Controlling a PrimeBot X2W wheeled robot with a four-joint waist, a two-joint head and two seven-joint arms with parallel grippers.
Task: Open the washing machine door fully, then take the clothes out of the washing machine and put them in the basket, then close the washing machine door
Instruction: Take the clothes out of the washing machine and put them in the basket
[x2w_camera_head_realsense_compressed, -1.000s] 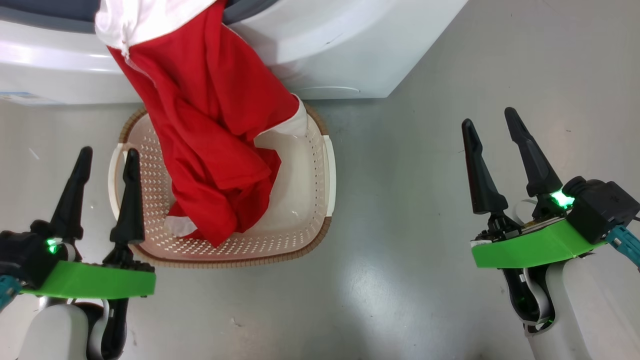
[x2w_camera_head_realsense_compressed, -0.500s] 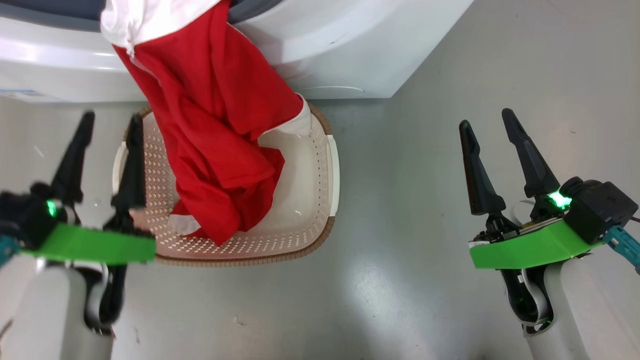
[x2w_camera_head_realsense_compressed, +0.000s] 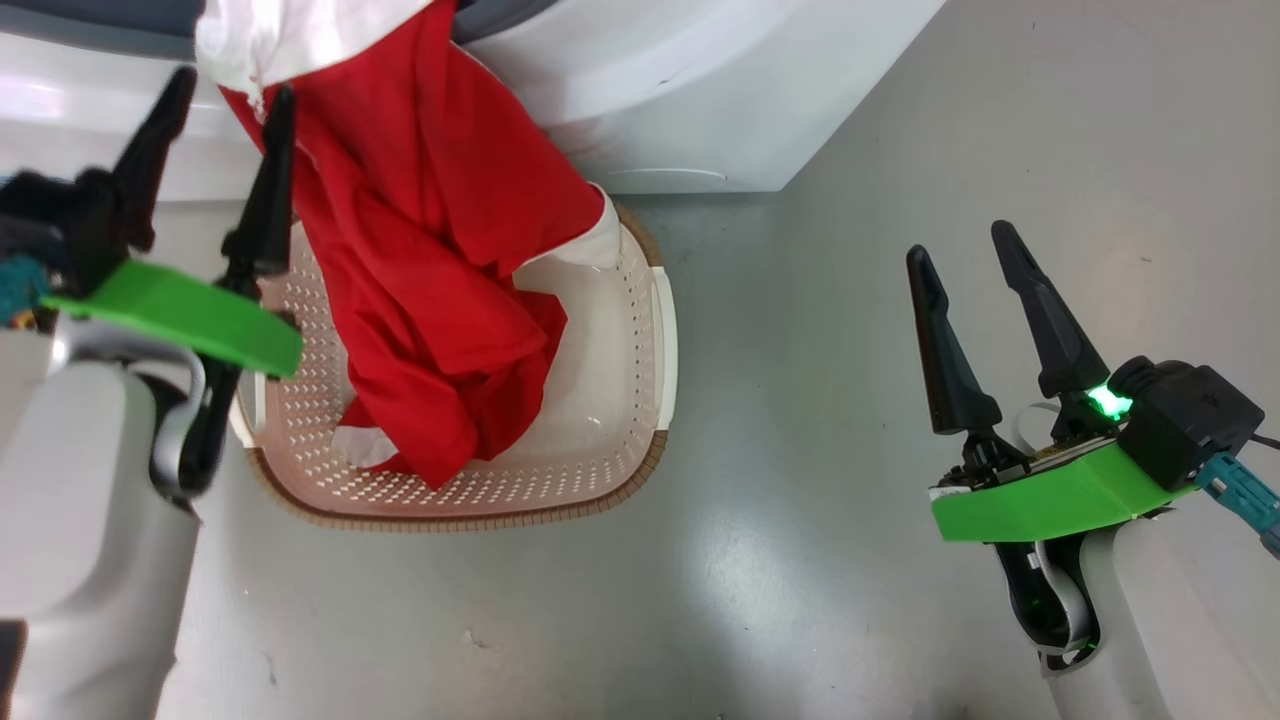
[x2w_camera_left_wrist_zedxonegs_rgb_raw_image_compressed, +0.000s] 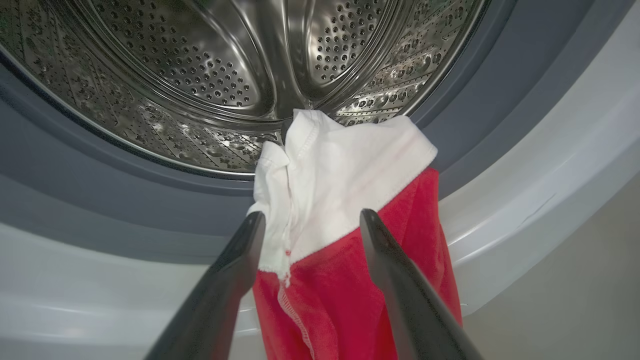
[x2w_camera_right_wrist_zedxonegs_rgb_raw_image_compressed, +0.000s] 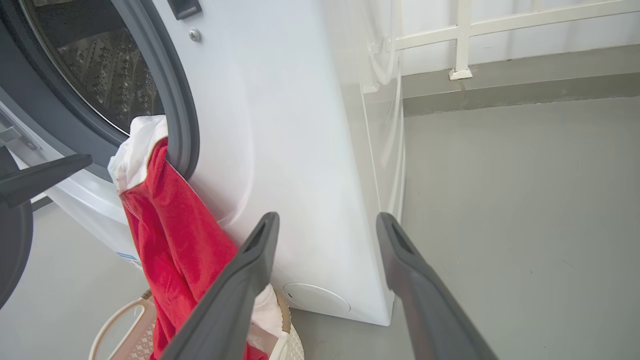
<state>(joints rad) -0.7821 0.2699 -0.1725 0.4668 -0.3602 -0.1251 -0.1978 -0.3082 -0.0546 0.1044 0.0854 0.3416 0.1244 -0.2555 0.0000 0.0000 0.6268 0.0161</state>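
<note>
The red clothes (x2w_camera_head_realsense_compressed: 420, 250) hang from the washing machine (x2w_camera_head_realsense_compressed: 680, 90) over its grey gasket, and their lower folds lie in the cream basket (x2w_camera_head_realsense_compressed: 665, 340). My left gripper (x2w_camera_head_realsense_compressed: 235, 90) is open, raised beside the garment's white top. In the left wrist view its fingers (x2w_camera_left_wrist_zedxonegs_rgb_raw_image_compressed: 312, 217) straddle the white panel (x2w_camera_left_wrist_zedxonegs_rgb_raw_image_compressed: 340, 165) at the lip of the steel drum (x2w_camera_left_wrist_zedxonegs_rgb_raw_image_compressed: 200, 75); contact cannot be told. My right gripper (x2w_camera_head_realsense_compressed: 958, 243) is open and holds nothing, over bare floor to the right of the basket. The door's black rim (x2w_camera_right_wrist_zedxonegs_rgb_raw_image_compressed: 12, 240) shows at the left edge of the right wrist view.
The basket stands on grey floor against the washer's front. In the right wrist view a white railing (x2w_camera_right_wrist_zedxonegs_rgb_raw_image_compressed: 460, 40) and a low wall base run behind the machine's side (x2w_camera_right_wrist_zedxonegs_rgb_raw_image_compressed: 280, 125), with a round filter cover (x2w_camera_right_wrist_zedxonegs_rgb_raw_image_compressed: 315, 299) low on its front.
My left arm has risen and gone forward from beside the basket to the garment's top at the washer opening. The right gripper has barely moved. The clothes hang as before.
</note>
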